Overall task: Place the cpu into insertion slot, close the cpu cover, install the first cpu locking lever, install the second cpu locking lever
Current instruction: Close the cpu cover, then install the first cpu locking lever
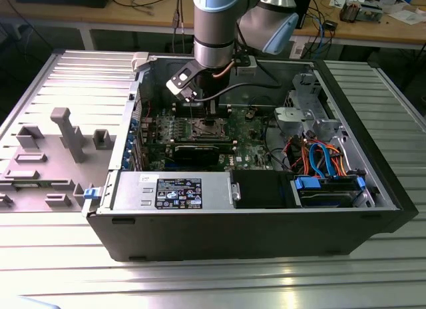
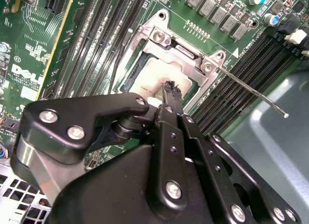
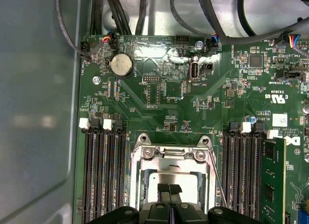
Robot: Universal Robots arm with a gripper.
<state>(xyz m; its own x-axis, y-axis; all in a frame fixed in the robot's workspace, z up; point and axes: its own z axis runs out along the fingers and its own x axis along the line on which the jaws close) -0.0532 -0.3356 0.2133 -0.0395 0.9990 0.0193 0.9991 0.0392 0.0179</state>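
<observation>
Fingertips [image 3: 163,189] of the gripper [image 3: 169,189] are pressed together with nothing between them, poised just over the cpu [image 3: 190,188]. It already lies in the insertion slot [image 3: 145,139], and the cpu cover [image 3: 169,159] looks folded down around it. One locking lever [image 2: 256,96] juts free, seemingly unlatched. The gripper body hides the socket's near edge; I cannot make out the other lever.

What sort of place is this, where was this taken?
Probably a robotics or electronics lab: a robot arm reaches into an open computer case on a ribbed metal table, with a cluttered wooden workbench behind.
</observation>
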